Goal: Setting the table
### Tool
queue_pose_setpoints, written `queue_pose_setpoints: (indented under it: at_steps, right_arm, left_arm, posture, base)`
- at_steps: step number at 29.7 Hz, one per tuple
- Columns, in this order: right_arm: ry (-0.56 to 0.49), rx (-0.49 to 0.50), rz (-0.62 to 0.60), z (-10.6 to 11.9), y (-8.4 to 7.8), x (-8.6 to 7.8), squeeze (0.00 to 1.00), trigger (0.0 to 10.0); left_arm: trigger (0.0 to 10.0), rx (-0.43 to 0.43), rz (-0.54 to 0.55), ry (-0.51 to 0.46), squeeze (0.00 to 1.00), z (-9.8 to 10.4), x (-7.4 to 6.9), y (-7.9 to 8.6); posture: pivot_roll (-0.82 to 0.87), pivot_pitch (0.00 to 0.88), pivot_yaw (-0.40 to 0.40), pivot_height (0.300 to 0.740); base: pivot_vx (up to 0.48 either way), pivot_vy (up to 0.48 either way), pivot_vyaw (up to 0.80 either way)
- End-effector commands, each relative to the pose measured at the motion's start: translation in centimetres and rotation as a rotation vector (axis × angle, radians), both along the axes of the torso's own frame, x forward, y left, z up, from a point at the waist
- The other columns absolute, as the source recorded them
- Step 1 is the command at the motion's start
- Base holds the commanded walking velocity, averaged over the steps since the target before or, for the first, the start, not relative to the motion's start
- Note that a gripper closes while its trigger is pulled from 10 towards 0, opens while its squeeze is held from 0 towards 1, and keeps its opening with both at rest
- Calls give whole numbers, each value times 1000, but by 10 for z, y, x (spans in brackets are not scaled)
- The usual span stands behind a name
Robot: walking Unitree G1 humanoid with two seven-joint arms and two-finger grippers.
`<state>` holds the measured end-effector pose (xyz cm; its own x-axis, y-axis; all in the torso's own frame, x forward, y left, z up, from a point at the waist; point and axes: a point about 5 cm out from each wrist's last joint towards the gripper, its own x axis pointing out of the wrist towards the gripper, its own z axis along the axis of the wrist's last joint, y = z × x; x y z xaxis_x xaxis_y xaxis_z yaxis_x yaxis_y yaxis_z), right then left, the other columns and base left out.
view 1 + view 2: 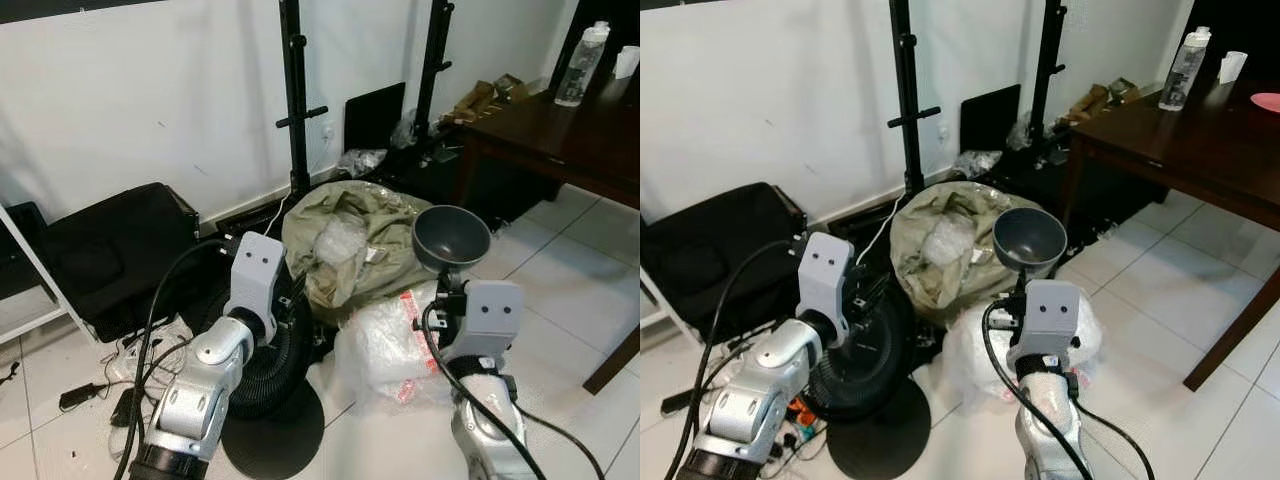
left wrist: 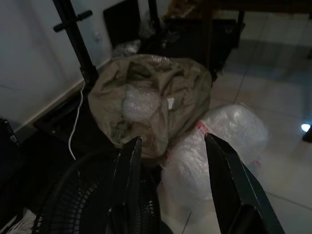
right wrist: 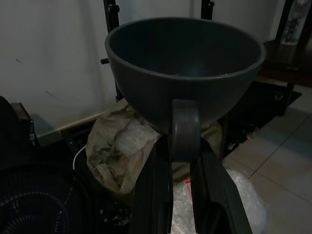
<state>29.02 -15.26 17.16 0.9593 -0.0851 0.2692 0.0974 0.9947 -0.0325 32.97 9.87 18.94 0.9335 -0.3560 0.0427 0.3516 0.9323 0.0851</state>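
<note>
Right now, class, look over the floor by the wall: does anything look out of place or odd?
Yes. A crumpled olive sack stuffed with bubble wrap and a plastic bag lie heaped on the floor with a fan and loose cables, beside the dark table. The right gripper holds a grey bowl upright.

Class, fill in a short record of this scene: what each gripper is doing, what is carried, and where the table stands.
right gripper: shut on the grey bowl, held upright by its handle
left gripper: open, holding nothing, above a black fan
table: dark wood, ahead to the robot's right; holds a water bottle
floor: olive sack, bubble wrap
</note>
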Motion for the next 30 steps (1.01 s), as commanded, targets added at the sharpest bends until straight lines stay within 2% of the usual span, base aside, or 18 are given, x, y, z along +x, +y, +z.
queue_pose_setpoints:
  at_steps: [1,30]
  right_arm:
    - [0,-3,-7,-1,-1,-1,0,10000]
    - [5,0,-18,-2,-2,-3,0,10000]
  left_arm:
    - [10000,5,-5,24,0,-6,0,-1]
    - [10000,7,-19,27,0,-6,-1,-3]
  posture:
    - [3,52,150,740]
    - [3,61,157,740]
  base:
    - [0,0,-788]
    - [0,0,-782]
